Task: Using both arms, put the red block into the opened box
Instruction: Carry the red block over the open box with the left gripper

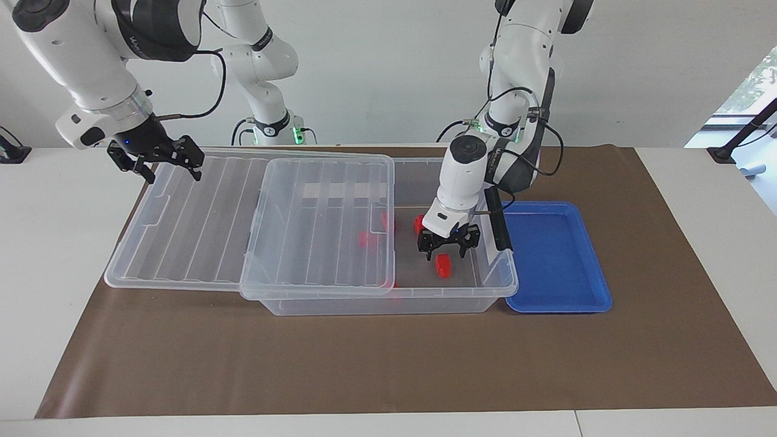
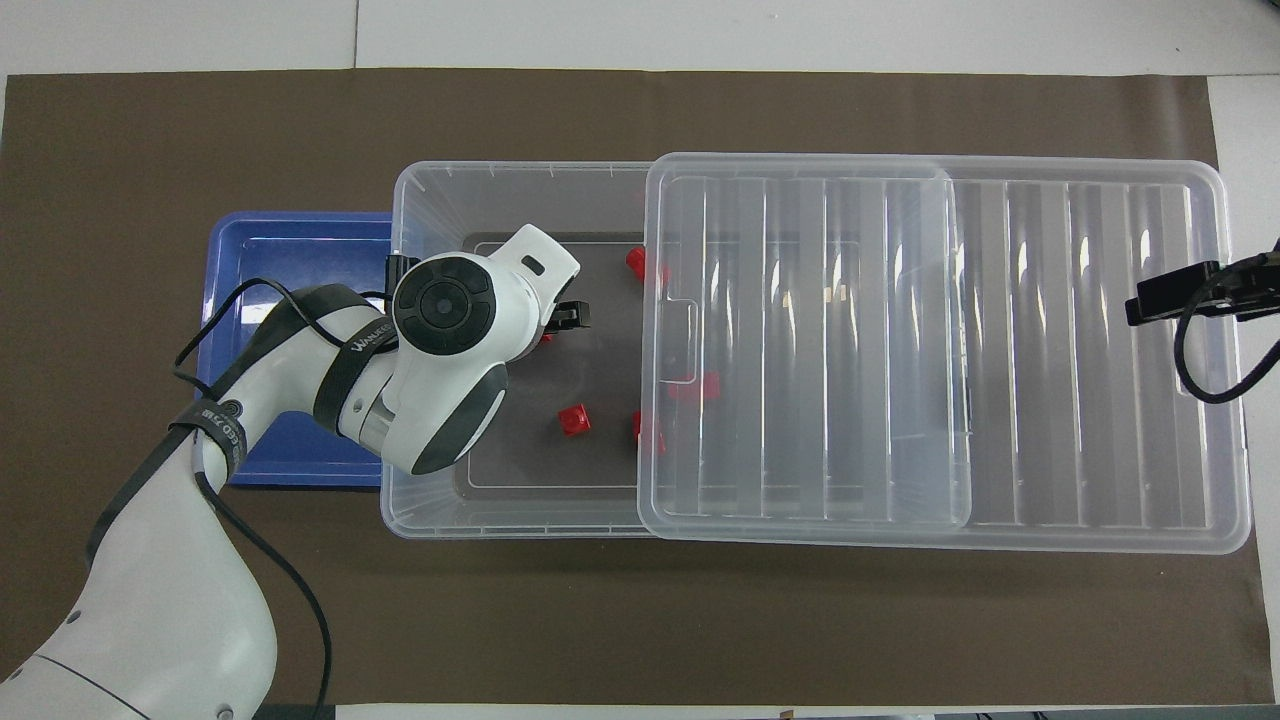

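The left gripper [image 1: 448, 244] is hanging inside the box [image 1: 495, 282], fingers spread — the red block [image 1: 444, 265] is lying free just beneath. The right gripper [image 1: 159, 162] is waiting over the lid [image 1: 182, 224], fingers spread too.

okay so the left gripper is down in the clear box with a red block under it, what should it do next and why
Probably lift the left gripper straight up out of the box. Its fingers are spread and the red block lies free on the box floor just below, so the drop looks done.
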Controlling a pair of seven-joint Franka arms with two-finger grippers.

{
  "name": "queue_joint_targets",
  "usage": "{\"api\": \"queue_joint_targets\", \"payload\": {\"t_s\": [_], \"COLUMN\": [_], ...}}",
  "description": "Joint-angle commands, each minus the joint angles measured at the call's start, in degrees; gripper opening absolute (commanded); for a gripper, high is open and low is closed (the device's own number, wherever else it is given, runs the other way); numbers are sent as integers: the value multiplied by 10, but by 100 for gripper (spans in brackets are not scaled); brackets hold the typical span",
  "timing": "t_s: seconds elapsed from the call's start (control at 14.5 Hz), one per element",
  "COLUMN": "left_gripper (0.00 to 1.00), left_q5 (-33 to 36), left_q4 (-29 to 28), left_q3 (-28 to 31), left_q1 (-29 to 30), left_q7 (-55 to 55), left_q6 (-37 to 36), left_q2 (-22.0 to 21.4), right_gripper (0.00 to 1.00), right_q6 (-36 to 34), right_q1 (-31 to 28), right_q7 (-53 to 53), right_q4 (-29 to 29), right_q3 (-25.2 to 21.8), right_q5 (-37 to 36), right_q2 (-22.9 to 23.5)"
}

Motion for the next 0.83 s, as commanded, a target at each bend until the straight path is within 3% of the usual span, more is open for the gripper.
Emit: {"api": "queue_joint_targets", "payload": {"t_s": [0.0, 0.28, 0.34, 0.41, 0.48, 0.76], "left_gripper": [100, 100, 100, 100, 100, 100], "left_q5": [17, 13, 12, 11, 5, -73], "left_q4": [-6, 0, 0, 0, -1, 9], "left_q3": [0, 3, 7, 9, 8, 9], "left_q1": [2, 2, 2, 8, 23, 93], "left_q7": [-13, -6, -4, -4, -4, 92], "left_q6": [-27, -81, -92, -101, -108, -149], "left_q2": [-53, -114, -131, -143, -156, -185], "right_gripper": [100, 100, 70, 27, 0, 0], "right_q6": [-1, 7, 14, 28, 46, 133], "right_q1": [-6, -7, -7, -23, -37, -102], "right_q7": [6, -7, -32, -75, -97, -179], "right_q4": [-9, -18, -27, -39, -54, -95], "right_q3": [5, 5, 5, 4, 4, -1], "right_q5": [-5, -7, -9, -9, -9, -9], "right_q2": [-8, -11, -16, -19, -24, -7]}}
